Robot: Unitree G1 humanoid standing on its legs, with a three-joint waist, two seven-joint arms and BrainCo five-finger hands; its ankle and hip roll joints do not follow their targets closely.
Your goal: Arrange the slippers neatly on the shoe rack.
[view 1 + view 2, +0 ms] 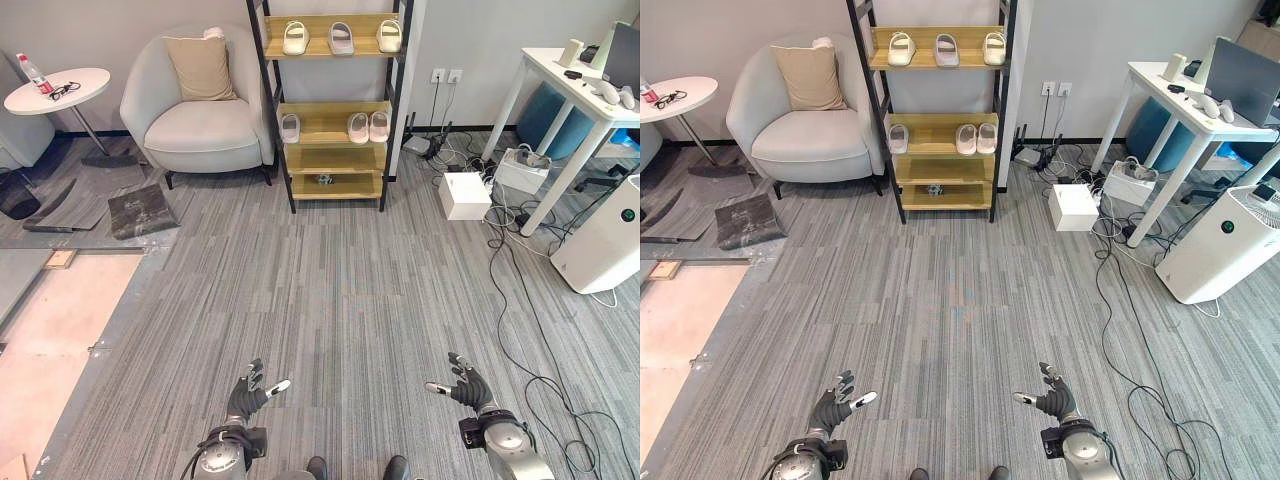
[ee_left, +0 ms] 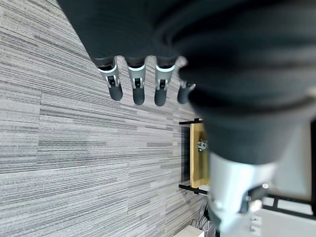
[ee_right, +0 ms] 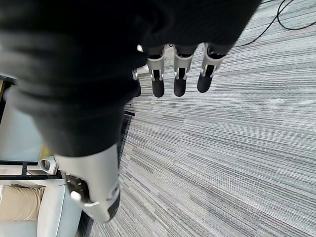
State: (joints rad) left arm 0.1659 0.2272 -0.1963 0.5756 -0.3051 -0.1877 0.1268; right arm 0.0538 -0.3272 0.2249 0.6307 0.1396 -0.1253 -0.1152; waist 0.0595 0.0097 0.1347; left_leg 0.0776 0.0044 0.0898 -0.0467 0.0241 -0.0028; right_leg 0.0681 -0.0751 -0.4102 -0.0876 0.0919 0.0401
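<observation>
I count six slippers (image 1: 340, 38), all on the rack (image 1: 331, 110) at the far wall: three on the top shelf, spaced along it from the left edge to the right, and three on the middle shelf, one alone near its left edge and two touching as a pair toward the right edge. Something small and dark lies on the bottom shelf; I can't tell what it is. None lie on the floor that I can see.

My left hand (image 1: 249, 392) and right hand (image 1: 465, 383) hover high over the carpet, well apart from the rack, both with fingers spread and relaxed, grasping nothing. The wrist views confirm it: straight fingers, bare carpet past them.

Judging from this, the sorting is largely done, unless the lone left slipper needs a mate beside it.

Risks from here: walking in, the cables (image 1: 500, 250) strewn on the floor right of the rack could snag a foot. Reaching into the middle shelf, a hand could clip the upright or knock the paired slippers off. An armchair (image 1: 196, 120) stands just left of the rack, so a wide left swing could strike it.
</observation>
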